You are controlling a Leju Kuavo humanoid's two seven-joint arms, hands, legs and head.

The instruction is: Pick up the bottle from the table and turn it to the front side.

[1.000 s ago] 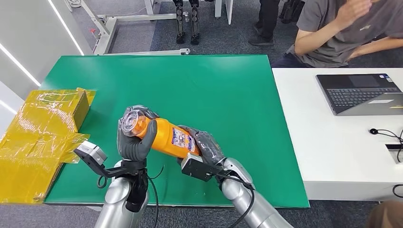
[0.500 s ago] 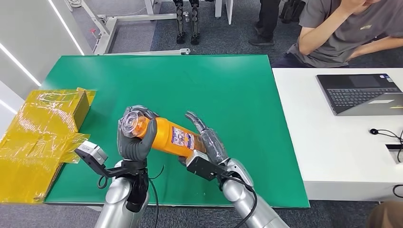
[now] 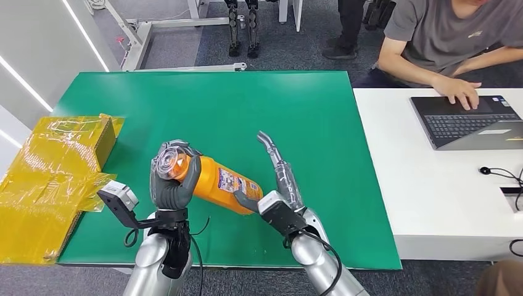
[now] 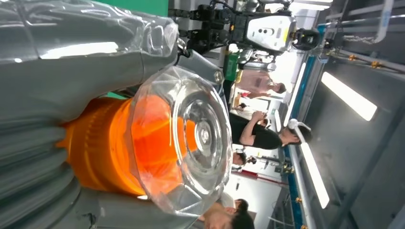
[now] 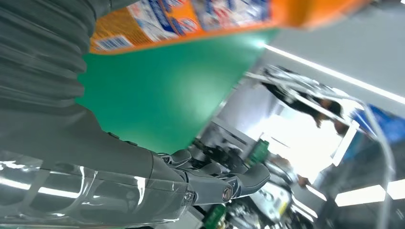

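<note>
An orange bottle [image 3: 216, 179] with a clear cap [image 3: 166, 160] and a printed label is held on its side above the green table [image 3: 247, 111]. My left hand [image 3: 169, 182] grips its cap end; the left wrist view shows the clear cap [image 4: 186, 143] over the orange neck, with fingers [image 4: 62, 57] wrapped around it. My right hand [image 3: 279, 176] is open beside the bottle's base, fingers stretched away from it, thumb near the base. The right wrist view has the labelled bottle [image 5: 191, 19] next to the straightened fingers [image 5: 210, 183].
A yellow taped box [image 3: 52, 179] lies at the table's left edge. On the white desk [image 3: 432, 185] to the right is a laptop [image 3: 469, 120], where a seated person [image 3: 444, 37] types. Bare green surface stretches behind the bottle.
My right hand has let go of the bottle's base and its fingers have straightened out. The left hand still holds the cap end. The person's hand has dropped to the laptop.
</note>
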